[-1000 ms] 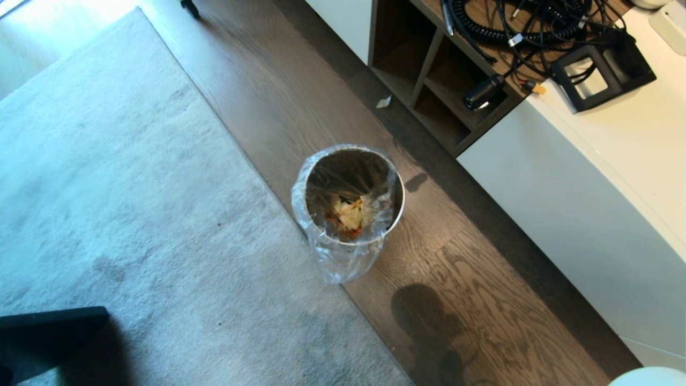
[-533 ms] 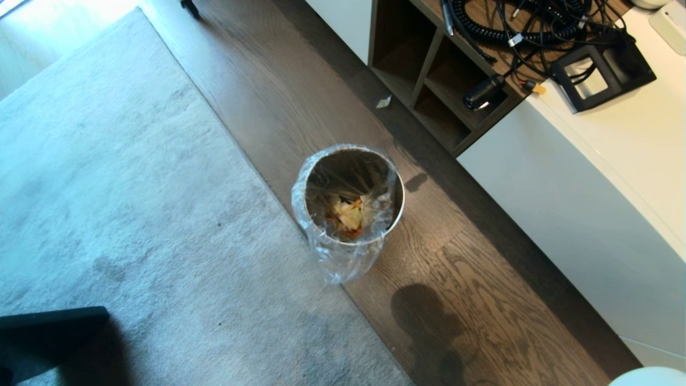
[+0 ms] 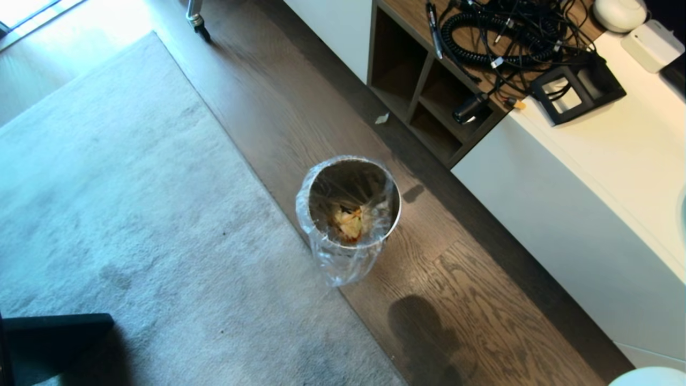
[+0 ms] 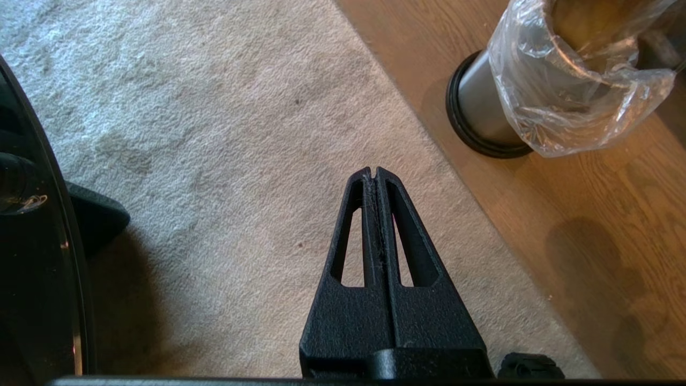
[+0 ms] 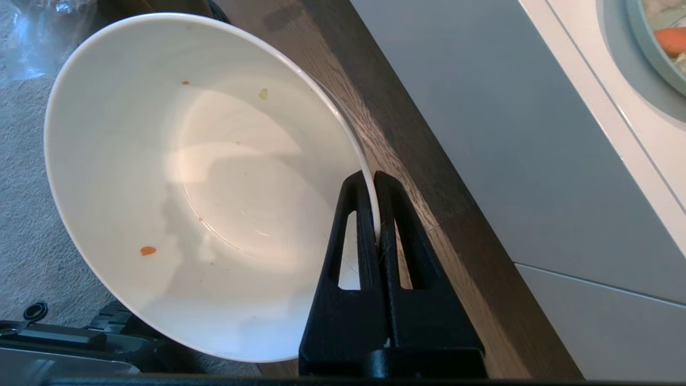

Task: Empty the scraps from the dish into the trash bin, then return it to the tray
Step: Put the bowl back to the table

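Two arms hang parked, and what has changed is the head view itself: against the picture of a second ago the whole scene has slid downward and shrunk slightly. The bin sits a little lower in the picture, more of the far counter with its tangle of cables shows, and a chair castor at far left has come further into sight. Everything shifts together, so I judge the camera has lifted and tipped, not the things.

For the task this reads as the turn from dumping to returning. Most scraps lie at the bottom of the bin's bag. The dish is held tilted at the right, near the cabinet front, with only a few orange and yellow specks stuck to its inside. The right gripper pinches the dish's rim between fingers pressed close on either side of the wall. The left gripper hangs over the rug, its fingers pressed together on nothing, with the bin to its far right.

No tray shows in any view; only the edge of a blue plate on the counter at the right. Judging by that, the robot must rise and face the counter before setting the dish down.
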You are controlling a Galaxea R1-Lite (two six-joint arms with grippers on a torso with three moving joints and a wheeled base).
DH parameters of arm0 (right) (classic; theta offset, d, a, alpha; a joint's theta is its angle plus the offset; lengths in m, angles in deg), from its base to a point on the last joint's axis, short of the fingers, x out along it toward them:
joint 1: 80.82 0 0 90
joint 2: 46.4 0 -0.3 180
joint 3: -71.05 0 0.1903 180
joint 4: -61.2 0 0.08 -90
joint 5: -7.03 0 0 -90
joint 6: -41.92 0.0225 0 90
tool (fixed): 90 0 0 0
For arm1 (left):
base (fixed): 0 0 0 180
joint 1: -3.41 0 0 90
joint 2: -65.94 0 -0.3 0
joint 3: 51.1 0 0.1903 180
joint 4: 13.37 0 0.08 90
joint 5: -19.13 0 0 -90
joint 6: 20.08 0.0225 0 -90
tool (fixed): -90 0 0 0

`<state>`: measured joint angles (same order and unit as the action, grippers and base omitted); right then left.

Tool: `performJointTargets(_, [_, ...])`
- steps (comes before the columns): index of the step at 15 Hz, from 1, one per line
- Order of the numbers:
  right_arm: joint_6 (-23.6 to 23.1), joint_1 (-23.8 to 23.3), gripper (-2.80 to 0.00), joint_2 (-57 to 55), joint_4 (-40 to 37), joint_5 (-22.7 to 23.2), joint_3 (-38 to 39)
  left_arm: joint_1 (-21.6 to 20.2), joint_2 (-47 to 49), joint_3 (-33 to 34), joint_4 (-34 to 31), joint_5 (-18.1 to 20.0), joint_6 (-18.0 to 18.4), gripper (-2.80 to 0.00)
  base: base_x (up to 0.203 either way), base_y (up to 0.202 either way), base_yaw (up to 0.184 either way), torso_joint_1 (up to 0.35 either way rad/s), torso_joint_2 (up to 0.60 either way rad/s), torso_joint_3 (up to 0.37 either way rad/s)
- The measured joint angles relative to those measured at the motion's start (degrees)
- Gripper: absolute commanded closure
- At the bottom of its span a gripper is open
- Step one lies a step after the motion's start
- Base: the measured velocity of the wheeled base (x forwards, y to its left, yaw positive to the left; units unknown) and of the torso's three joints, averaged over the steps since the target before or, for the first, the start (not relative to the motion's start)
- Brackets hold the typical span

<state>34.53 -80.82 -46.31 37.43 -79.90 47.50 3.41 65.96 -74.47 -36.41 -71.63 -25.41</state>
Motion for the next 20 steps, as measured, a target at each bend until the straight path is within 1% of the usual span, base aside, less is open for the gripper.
performJointTargets(20, [0.0,0.0,0.0,0.0,0.0,0.0,0.0,0.0,0.0,0.0,0.0,0.0,-0.1,0.0,0.0,0.0,0.0,0.002,0.0,0.204])
